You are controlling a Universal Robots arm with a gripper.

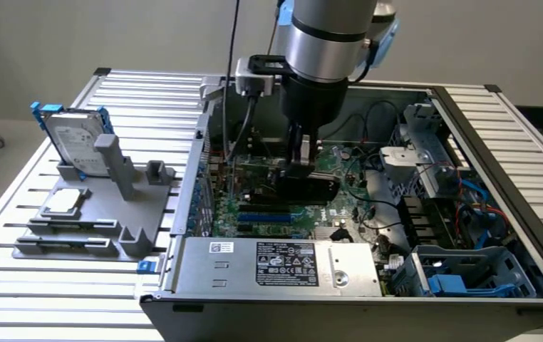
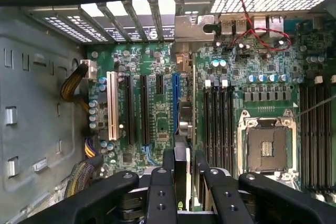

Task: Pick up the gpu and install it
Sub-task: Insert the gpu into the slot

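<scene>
my counter (image 1: pixel 24 285) is a bed of aluminium slats, with a plain pale wall (image 1: pixel 81 35) behind it. on it i count one open computer case (image 1: pixel 348 317) lying on its side. to the exterior view's left of the case is one grey fixture (image 1: pixel 129 214), with one hard drive (image 1: pixel 74 139) in a blue frame standing upright in it.

the arm reaches down into the case. the claw (image 1: pixel 300 167) is partly closed and clamped on the gpu (image 1: pixel 311 191), one finger on each face. the card hangs on edge over the motherboard (image 1: pixel 229 210), near the middle of the case.

in the wrist view the gpu (image 2: pixel 184 121) sits edge-on between the fingers (image 2: pixel 168 163). its silver bracket is up by the slotted rear wall, and the card lies just beside the one blue slot (image 2: pixel 175 103). i also count one white slot (image 2: pixel 113 106), two long black slots (image 2: pixel 129 108) and one cpu socket (image 2: pixel 265 148). i cannot tell whether the card's lower edge touches the board.
</scene>
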